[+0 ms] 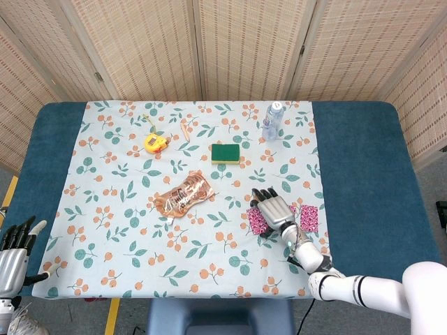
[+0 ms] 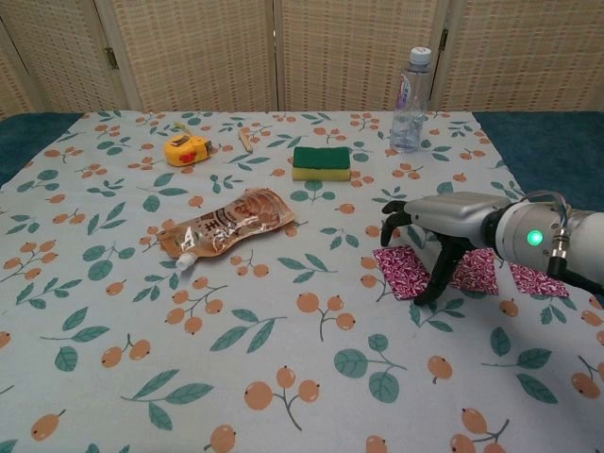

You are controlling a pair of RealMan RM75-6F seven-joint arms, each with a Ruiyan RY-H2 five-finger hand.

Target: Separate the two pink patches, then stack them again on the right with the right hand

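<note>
One pink patch (image 1: 256,221) (image 2: 400,272) lies flat on the floral cloth, right of centre. My right hand (image 1: 275,209) (image 2: 449,221) arches over its right part with fingers spread and curved down. The thumb tip (image 2: 432,288) stands at the patch's right edge, and nothing is lifted. In the chest view a second pink patch (image 2: 475,271) lies just right of the thumb, below the palm. A further pink piece (image 1: 309,217) (image 2: 541,280) lies below the wrist. My left hand (image 1: 14,252) hangs off the table's near left corner, fingers apart and empty.
A copper-coloured pouch (image 1: 183,195) lies left of the patches. A green sponge (image 1: 225,153), a water bottle (image 1: 272,121) and a yellow tape measure (image 1: 155,143) sit toward the far side. The blue table edge (image 1: 363,181) runs along the right of the cloth.
</note>
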